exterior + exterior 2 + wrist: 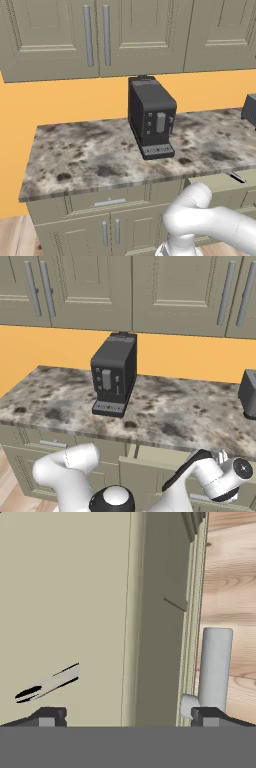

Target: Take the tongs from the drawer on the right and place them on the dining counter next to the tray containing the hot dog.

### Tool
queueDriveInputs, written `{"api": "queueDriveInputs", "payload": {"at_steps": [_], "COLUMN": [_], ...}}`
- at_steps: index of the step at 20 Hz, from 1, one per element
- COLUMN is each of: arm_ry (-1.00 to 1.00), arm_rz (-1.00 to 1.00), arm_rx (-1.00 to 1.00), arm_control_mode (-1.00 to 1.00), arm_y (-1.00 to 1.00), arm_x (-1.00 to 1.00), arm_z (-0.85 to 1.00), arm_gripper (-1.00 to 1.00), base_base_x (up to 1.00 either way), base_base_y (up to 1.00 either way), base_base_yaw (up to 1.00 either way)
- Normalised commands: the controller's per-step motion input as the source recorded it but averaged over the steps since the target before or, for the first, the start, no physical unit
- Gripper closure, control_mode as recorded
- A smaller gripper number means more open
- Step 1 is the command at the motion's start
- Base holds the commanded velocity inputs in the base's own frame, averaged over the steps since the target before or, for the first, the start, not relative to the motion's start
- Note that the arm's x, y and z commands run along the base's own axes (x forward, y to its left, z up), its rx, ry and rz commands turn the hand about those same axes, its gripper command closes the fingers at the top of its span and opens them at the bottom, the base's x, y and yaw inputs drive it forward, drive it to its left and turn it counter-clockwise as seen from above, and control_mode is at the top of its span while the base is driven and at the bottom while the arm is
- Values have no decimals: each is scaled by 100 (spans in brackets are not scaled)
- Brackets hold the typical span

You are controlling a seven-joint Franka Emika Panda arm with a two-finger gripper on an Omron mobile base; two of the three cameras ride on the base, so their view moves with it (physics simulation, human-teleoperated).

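A: Gripper (pixel 125 714) state?
B: Jaws spread wide, nothing between them. One fingertip (pixel 50 716) low on the left of the hand view, the other far right beside the drawer's grey bar handle (pixel 215 667).

A: Tongs?
B: Tongs (pixel 47 684) lie flat on the pale floor of the open drawer (pixel 90 587), black-and-silver, just above the left fingertip, not touching it. Also a thin dark sliver in the left base view, tongs (pixel 237 177) inside the pulled-out drawer (pixel 220 181).

A: Around that?
B: Drawer front (pixel 192 587) runs down the right side, wood floor (pixel 232 572) beyond it. In the right base view the drawer (pixel 160 456) sits open under the speckled wall counter (pixel 165 416), arm wrist (pixel 222 476) over it.

A: On the counter?
B: Black coffee machine (pixel 114 373), a grey appliance (pixel 248 393) at the right edge. Beige upper cabinets (pixel 150 291), orange wall (pixel 65 100).
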Motion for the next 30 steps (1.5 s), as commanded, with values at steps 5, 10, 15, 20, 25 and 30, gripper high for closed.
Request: {"api": "queueDriveInputs", "payload": {"at_steps": [5,10,15,20,25,30], "arm_ry": [0,9,28,25,16,4], "arm_rz": [0,0,0,1,3,2], "arm_rx": [0,0,-3,-3,-1,-5], "arm_control_mode": [-100,-100,-100,-100,-100,-100], "arm_y": [0,0,0,0,0,0], "arm_x": [-100,-100,-93,-62,-20,0], "arm_z": [-64,-27,-9,-9,43,79], "arm_gripper": [-100,-100,-100,-100,-100,-100], "base_base_x": [0,0,0,0,0,0], "base_base_y": [0,0,0,0,0,0], "base_base_yaw": [0,0,0,0,0,0]}}
